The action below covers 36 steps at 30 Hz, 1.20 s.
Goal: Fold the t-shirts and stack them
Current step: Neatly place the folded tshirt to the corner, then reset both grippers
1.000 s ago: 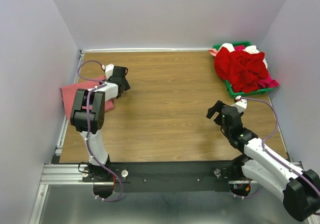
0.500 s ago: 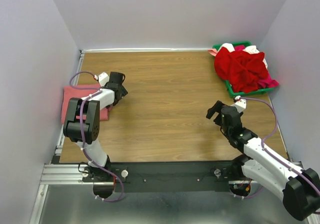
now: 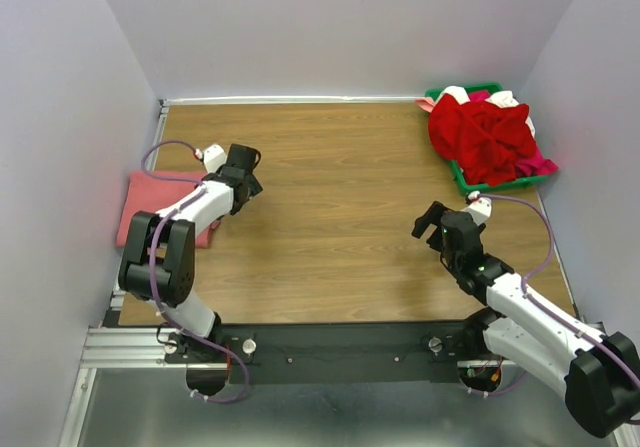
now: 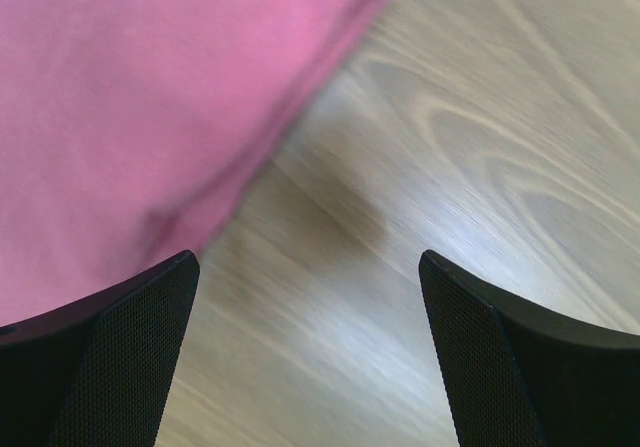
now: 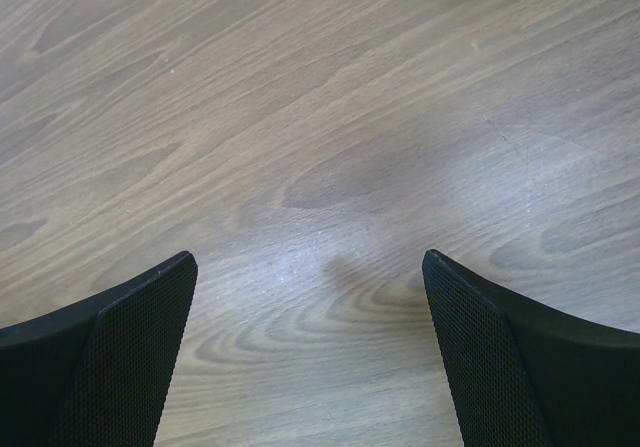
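Observation:
A folded salmon-pink t-shirt (image 3: 150, 207) lies at the table's left edge; in the left wrist view its edge (image 4: 130, 117) fills the upper left. My left gripper (image 3: 243, 169) stands open just right of it, over bare wood (image 4: 310, 267), holding nothing. A heap of red t-shirts (image 3: 485, 137), with white and magenta ones under it, fills the green tray (image 3: 470, 179) at the back right. My right gripper (image 3: 436, 219) hovers open over bare wood (image 5: 310, 267) in front of the tray, nothing between its fingers.
Grey walls close in the table on the left, back and right. The metal rail (image 3: 330, 342) with both arm bases runs along the near edge. Wood tabletop (image 3: 330, 187) lies between the two arms.
My left arm has risen a little, its gripper moving slightly toward the near edge beside the folded pink shirt, which now shows more. The right arm has not moved.

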Available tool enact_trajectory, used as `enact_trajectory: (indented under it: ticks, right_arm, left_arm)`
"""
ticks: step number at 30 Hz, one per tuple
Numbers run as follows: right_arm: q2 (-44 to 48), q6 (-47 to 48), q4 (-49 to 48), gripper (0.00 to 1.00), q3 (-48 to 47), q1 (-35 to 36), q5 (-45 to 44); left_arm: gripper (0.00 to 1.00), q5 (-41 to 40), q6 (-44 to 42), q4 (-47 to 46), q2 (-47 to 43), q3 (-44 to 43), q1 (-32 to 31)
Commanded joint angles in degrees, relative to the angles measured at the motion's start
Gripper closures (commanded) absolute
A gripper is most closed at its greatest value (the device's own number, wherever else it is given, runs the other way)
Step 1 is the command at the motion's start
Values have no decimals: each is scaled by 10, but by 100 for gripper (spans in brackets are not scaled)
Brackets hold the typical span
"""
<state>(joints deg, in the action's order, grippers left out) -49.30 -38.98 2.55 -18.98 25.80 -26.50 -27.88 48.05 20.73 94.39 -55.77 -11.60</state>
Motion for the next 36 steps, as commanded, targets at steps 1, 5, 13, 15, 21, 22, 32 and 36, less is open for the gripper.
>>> enact_trajectory:
  ticks: [1, 5, 13, 15, 21, 22, 32, 36]
  right_arm:
    - [-3, -1, -11, 0, 2, -2, -7]
    - [-3, -2, 0, 0, -1, -2, -8]
    - [61, -22, 90, 0, -20, -2, 43]
    - [80, -45, 104, 0, -14, -2, 50]
    - [147, -76, 121, 0, -10, -3, 80]
    - [154, -80, 124, 0, -10, -2, 81]
    - [198, -105, 145, 0, -11, -2, 91]
    - [209, -104, 150, 0, -9, -2, 95]
  left_arm:
    - [2, -32, -17, 23, -60, -24, -47]
    - [2, -59, -29, 21, -118, -15, -98]
    - [2, -13, -61, -66, -303, 95, -156]
    - [2, 0, -61, -82, -351, 133, -156]
    - [1, 25, -61, -96, -452, 192, -155]
    - [1, 30, -63, -101, -480, 196, -156]
    - [1, 54, -55, -127, -539, 225, -156]
    - [1, 57, -49, -118, -521, 217, -155]
